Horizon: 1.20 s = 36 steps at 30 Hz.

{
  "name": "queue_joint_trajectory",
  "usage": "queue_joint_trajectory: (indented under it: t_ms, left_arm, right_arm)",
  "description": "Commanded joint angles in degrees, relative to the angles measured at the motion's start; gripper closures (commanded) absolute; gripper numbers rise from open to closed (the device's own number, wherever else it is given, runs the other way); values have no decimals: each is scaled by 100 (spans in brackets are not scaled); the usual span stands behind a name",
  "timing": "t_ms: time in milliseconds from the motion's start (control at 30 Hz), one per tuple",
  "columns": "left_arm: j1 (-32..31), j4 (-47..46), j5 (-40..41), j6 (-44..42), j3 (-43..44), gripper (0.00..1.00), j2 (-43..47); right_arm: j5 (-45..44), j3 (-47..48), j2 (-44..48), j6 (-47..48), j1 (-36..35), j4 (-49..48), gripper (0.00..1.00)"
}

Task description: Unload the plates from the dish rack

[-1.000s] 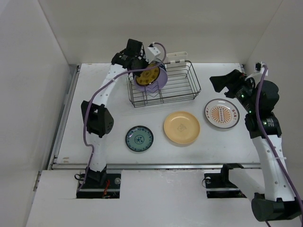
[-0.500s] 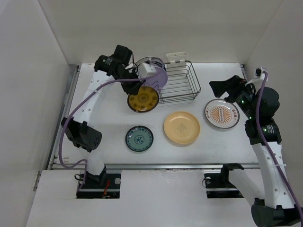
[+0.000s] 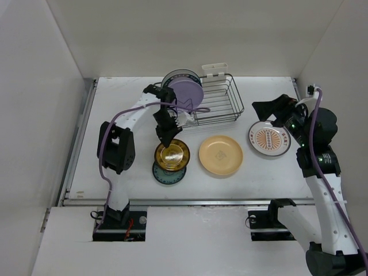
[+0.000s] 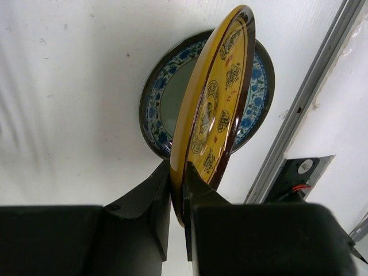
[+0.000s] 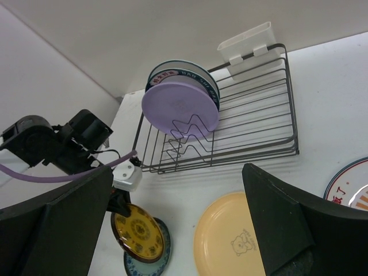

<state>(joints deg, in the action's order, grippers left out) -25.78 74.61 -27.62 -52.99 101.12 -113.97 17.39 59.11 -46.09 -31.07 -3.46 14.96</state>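
Gold plate (image 4: 215, 115) is pinched by its far rim between the jaws of the left gripper (image 4: 178, 172), one jaw on each face. It hangs tilted on edge over the teal plate (image 4: 158, 109), which lies flat on the desk (image 3: 115, 115) at the near left. The wrist view does not settle whether the gold plate's lower edge touches the teal one.

To the right of that pair the yellow plate (image 3: 221, 154) lies flat. Farther right and a little farther back lies the orange plate (image 3: 269, 138), apart from the yellow one.

At the back of the desk the rack (image 5: 253, 109) holds three plates upright at its left end. The lavender plate (image 5: 180, 108) stands in front. The dark-rimmed plate (image 5: 172, 72) stands just behind it, showing as a rim above the lavender one. A white holder (image 5: 247, 43) hangs on the rack's far long side.

The right gripper (image 3: 264, 109) hovers above the desk between the rack's right end and the orange plate. Its jaws are spread wide and hold nothing.
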Motion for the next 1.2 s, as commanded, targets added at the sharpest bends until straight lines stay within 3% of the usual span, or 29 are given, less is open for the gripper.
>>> queue_joint_trajectory:
  t_ms: [0,167,400,500,567,600,733,767,867,900,1000,1100,1167]
  left_arm:
    - [-41,1469,-262,-387,-128,95,-125]
    - [-41,1609,-60,-546,-391,85,-301]
    - [-147,1609,54,-598,-322,46,-301]
    - [-94,1531,195,-423,-138,20,-82]
    - [-24,1364,195,-195,91,17,163]
    - [55,1102,195,-29,196,10,252]
    - [240,4,125,1297,628,7,814]
    - [240,-330,212,2022,628,6,937]
    - [301,-1578,1247,3265,680,2,1184]
    - [302,-1772,1963,3965,733,0,1184]
    - [425,-2257,2794,4568,847,0,1079]
    - [556,-2416,3455,4929,1093,0,790]
    - [617,-2416,3614,5044,1251,0,466]
  right_arm:
    - [-69,-40,170,31,-49,-126,0]
    - [-122,-40,170,31,-49,-125,0]
    - [-174,21,-5,31,-49,-177,0]
    - [-113,21,-146,31,-49,-178,0]
    - [-113,21,-216,31,-49,-230,0]
    - [-113,21,-217,31,-49,-283,0]
    - [-235,274,-864,31,-49,-345,0]
    - [-236,398,-1050,31,-49,-345,0]
    - [-577,1039,-1961,31,-49,-65,0]
    - [-683,1224,-2227,31,-49,24,0]
    - [-965,2146,-3439,301,-49,418,0]
    - [-1255,3130,-4606,487,-49,875,7]
    - [-1500,3613,-5066,610,-102,956,18]
